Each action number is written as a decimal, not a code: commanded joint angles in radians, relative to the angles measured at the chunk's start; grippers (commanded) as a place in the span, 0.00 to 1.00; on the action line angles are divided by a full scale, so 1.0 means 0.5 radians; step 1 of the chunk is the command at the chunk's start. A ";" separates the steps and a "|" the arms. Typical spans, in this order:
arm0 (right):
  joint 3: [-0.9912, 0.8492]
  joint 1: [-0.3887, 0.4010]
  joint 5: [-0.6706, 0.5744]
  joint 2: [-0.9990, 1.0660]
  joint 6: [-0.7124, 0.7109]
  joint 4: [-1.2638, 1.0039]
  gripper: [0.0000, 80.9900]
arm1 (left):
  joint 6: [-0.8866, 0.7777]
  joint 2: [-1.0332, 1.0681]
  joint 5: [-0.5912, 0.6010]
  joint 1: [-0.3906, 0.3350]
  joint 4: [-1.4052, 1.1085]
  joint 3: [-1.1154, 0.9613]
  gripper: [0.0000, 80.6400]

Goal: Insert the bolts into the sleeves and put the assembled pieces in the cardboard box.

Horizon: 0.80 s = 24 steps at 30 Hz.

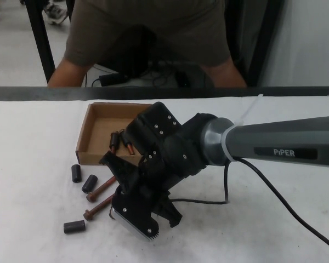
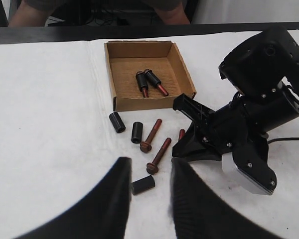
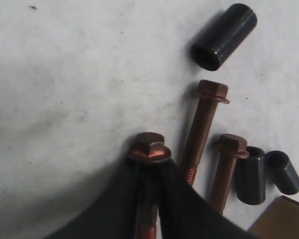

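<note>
My right gripper [image 3: 148, 169] is shut on a copper bolt [image 3: 149, 148], whose hex head sticks out past the fingertips. Two more bolts [image 3: 204, 124] [image 3: 226, 169] lie on the white bench beside it. In the left wrist view the right gripper [image 2: 185, 130] sits low beside the cardboard box [image 2: 120, 103], and the held bolt [image 2: 181, 134] is partly hidden. The box holds two assembled pieces [image 2: 142, 82] [image 2: 155, 80]. Three black sleeves [image 2: 116, 122] [image 2: 136, 132] [image 2: 143, 184] lie loose. My left gripper [image 2: 149, 167] is open, high above the bench.
The right arm [image 1: 274, 145] stretches in from the right, trailing a black cable [image 1: 274, 197] over the bench. A person [image 1: 148, 33] sits behind the far edge of the bench. White bench surface spreads left of the box [image 1: 93, 159] and the loose sleeves [image 1: 76, 173].
</note>
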 commanded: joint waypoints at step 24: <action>-0.036 0.132 0.257 -0.637 1.763 0.575 0.00 | -0.683 -0.015 0.290 -0.004 0.081 -0.039 0.33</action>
